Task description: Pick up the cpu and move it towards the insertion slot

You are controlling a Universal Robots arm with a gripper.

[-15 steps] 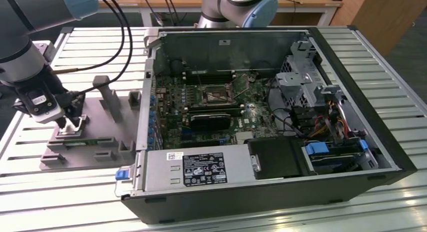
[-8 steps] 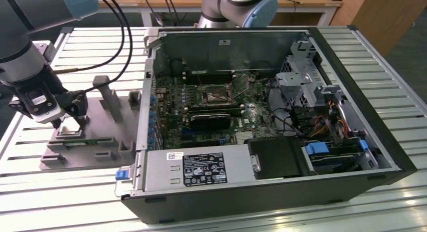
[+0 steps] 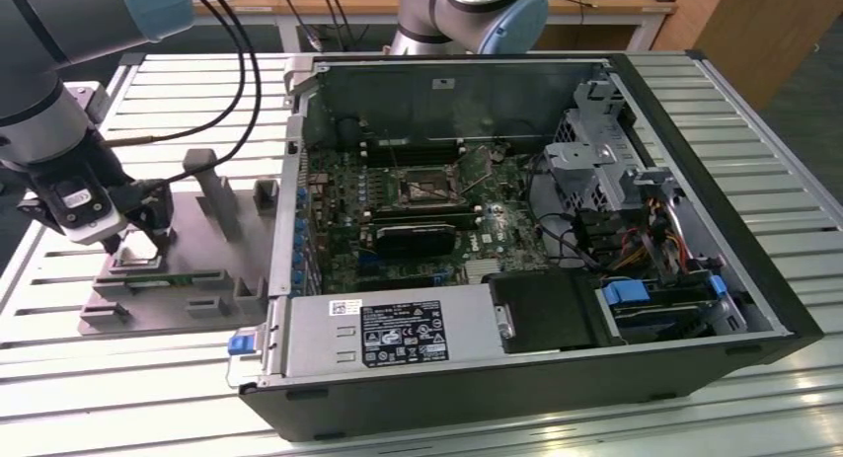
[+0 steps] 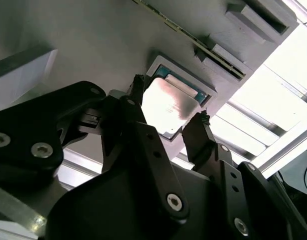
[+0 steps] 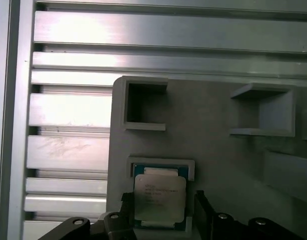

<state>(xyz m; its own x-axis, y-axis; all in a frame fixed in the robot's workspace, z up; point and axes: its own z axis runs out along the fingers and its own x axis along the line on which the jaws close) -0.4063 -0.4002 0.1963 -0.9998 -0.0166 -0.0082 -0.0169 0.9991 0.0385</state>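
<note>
— What takes up the most room?

— A slatted silver aluminium table [image 3: 158, 398]. On it lies an open black computer tower case [image 3: 527, 388], its green motherboard [image 3: 345, 195] facing up.

— And the robot?

— A grey jointed arm [image 3: 53, 112] reaches in at the exterior view's left, over a flat grey plastic fixture plate [image 3: 211, 269] that lies on the table just beside the case.

— The pincer?

— The black two-fingered gripper [image 4: 169, 101] hangs low over that plate. Its fingers [image 4: 198, 135] are spread, one on each side of the chip and close to its edges.

— Where is the socket?

— The insertion slot [image 3: 424, 188], a square motherboard socket with a dark centre and a thin metal frame, sits inside the case, well apart from the gripper.

— And the chip?

— The cpu [image 5: 160, 192], a small flat square with a shiny silver top and a green rim, lies flat in a pale grey square pocket [image 5: 162, 164] on the fixture plate, between the fingers in both wrist views.
</note>
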